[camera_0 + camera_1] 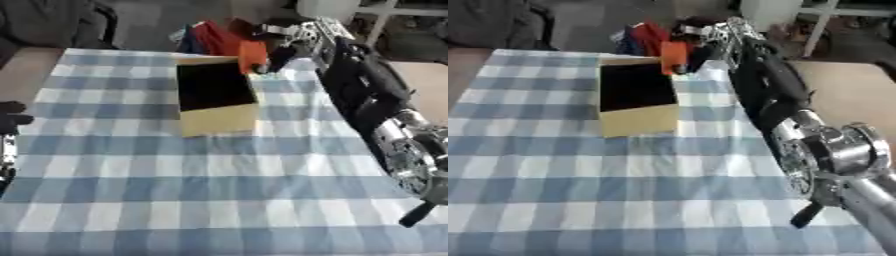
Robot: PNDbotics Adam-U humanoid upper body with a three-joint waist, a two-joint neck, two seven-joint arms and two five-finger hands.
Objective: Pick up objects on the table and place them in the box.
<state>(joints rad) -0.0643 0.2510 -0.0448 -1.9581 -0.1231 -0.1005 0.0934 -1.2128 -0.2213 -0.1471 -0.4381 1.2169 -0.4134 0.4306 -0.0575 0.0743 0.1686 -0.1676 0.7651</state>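
An open cardboard box [219,121] with a dark inside stands on the blue-and-white checked tablecloth [175,190], a little beyond the middle. My right arm reaches from the lower right across to the far side of the table. Its hand [284,42] is shut on an orange object [252,54], which hangs just over the box's far right corner. My left hand [10,117] shows as a dark shape at the left edge, away from the box.
Red and blue things [208,37] lie bunched at the table's far edge behind the box. A dark chair [52,22] stands at the far left and white furniture legs [381,20] at the far right.
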